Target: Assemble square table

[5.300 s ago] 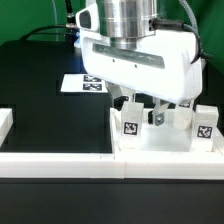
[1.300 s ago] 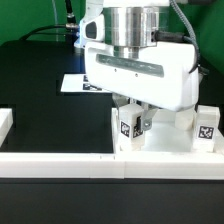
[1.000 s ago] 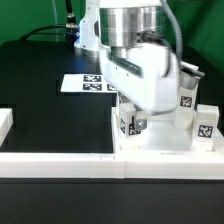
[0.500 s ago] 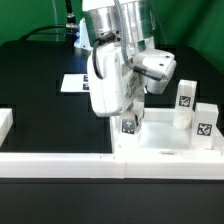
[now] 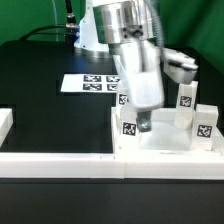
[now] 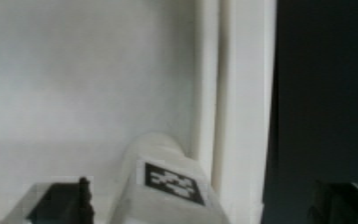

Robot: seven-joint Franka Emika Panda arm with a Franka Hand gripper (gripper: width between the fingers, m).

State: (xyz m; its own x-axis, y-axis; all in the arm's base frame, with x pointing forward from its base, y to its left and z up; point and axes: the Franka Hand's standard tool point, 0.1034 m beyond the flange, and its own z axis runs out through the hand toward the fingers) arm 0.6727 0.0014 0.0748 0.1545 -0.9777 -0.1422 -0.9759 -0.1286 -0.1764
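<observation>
The white square tabletop (image 5: 160,147) lies at the exterior view's right. A small white tagged leg (image 5: 129,127) stands upright on it near its left front corner. My gripper (image 5: 146,124) hangs low right beside this leg, turned edge-on. In the wrist view the leg (image 6: 172,180) shows between my two dark fingertips (image 6: 64,200) with a gap on each side, so the gripper (image 6: 211,202) is open and grips nothing. Two more tagged legs (image 5: 186,99) (image 5: 206,123) stand on the tabletop's right side. The tabletop rim (image 6: 247,80) runs beside the leg.
The marker board (image 5: 92,83) lies on the black table behind my arm. A long white border bar (image 5: 55,160) runs along the front edge, with a white block (image 5: 5,120) at the left. Black table surface (image 6: 327,80) lies past the rim.
My hand has turned about its vertical axis, from broadside to edge-on, and shifted a little right. The leg by the left front corner stands where it was.
</observation>
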